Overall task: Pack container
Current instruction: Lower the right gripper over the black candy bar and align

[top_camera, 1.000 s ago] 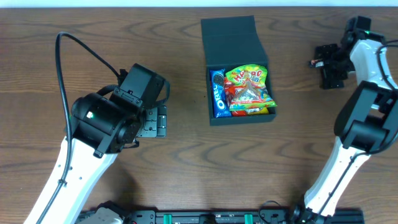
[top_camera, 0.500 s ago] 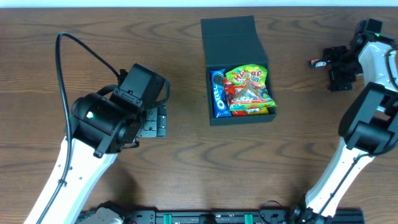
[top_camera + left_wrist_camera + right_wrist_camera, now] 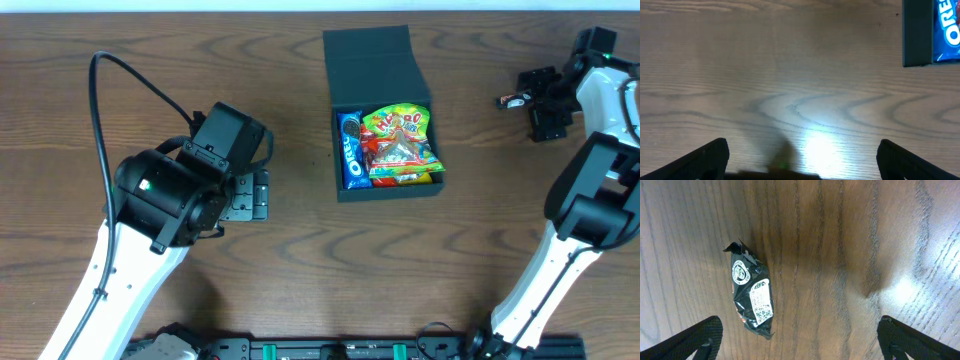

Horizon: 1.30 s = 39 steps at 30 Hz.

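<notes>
The container is a dark square box in the middle of the far half of the table, with its flap lid open toward the back. A blue Oreo packet and a colourful candy bag lie inside. Its corner and the Oreo packet show in the left wrist view. My left gripper is open and empty over bare wood, left of the box. My right gripper is open above the table at the far right. A small black snack packet lies flat just left of it, untouched.
The table is dark brown wood. My left arm's black cable loops over the far left part of the table. My right arm's white link runs along the right edge.
My right gripper has shifted a little to the right, away from the small black packet, which stays on the table. The left arm and the container have not moved.
</notes>
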Available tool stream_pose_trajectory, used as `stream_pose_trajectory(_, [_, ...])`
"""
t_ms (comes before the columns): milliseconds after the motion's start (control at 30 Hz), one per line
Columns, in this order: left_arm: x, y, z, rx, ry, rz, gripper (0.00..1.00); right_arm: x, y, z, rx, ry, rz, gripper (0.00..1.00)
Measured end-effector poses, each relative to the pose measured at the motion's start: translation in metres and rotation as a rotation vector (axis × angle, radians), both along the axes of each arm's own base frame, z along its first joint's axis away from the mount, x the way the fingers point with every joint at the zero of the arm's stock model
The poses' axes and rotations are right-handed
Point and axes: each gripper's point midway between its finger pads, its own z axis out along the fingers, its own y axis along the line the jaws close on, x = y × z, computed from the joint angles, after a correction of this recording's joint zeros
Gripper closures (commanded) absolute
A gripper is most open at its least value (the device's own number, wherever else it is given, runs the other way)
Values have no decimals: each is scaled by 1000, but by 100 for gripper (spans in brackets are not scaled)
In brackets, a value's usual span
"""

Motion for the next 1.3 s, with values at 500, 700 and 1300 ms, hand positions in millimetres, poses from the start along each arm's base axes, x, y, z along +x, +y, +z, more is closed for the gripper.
stream_pose_trajectory(500, [0,-3,0,-13,3,-5,5,7,7,-13,51,-17,9,9])
stream_pose_trajectory(700, [0,-3,0,-14,4,-5,5,2,10,-14,64,6,6,11])
stream_pose_trajectory(1300, [0,-3,0,-14,4,-5,5,5,8,-13,55,-7,1,11])
